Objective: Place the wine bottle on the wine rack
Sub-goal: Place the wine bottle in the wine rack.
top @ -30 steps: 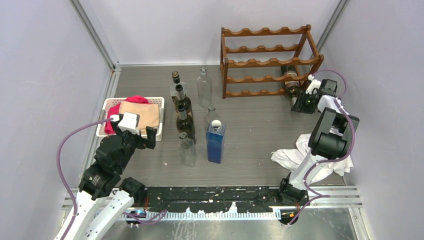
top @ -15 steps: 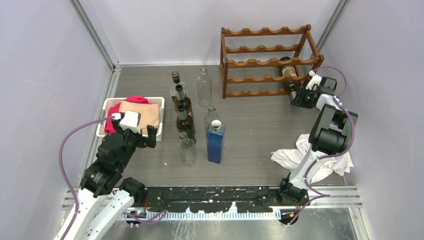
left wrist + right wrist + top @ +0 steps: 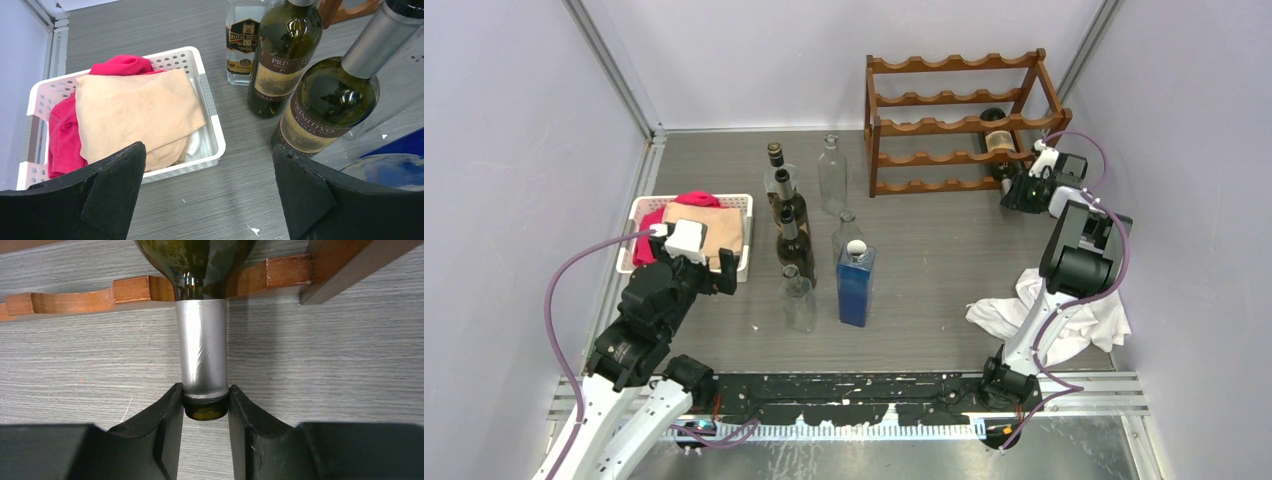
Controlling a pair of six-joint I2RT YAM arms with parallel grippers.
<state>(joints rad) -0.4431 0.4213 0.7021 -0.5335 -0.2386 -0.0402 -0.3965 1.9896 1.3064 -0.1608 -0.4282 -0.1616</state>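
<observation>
There is one wine rack (image 3: 969,124) at the far right of the worktop (image 3: 924,250). One wine bottle (image 3: 202,352) of dark green glass lies on its side at the right end of this rack. Its body is in between the wavy rails and its silver neck points out to the right arm. The right fingers (image 3: 165,425) are closed on the very end of this neck, one finger at each side. If the bottle already rests on a rail, I cannot tell.

In the middle of the worktop stand seven other bottles, all upright: two dark wine bottles (image 3: 285,55), four clear ones (image 3: 830,172) and one blue square bottle (image 3: 856,285). One of the clear ones has a whisky label.

At the left is one white basket (image 3: 742,262) with two cloths in it, one red cloth (image 3: 62,137) and one tan cloth (image 3: 135,107) on top of it. The left fingers (image 3: 105,190) stand wide apart above the worktop near this basket and hold nothing. One crumpled white cloth (image 3: 1014,310) lies beside the right arm.
</observation>
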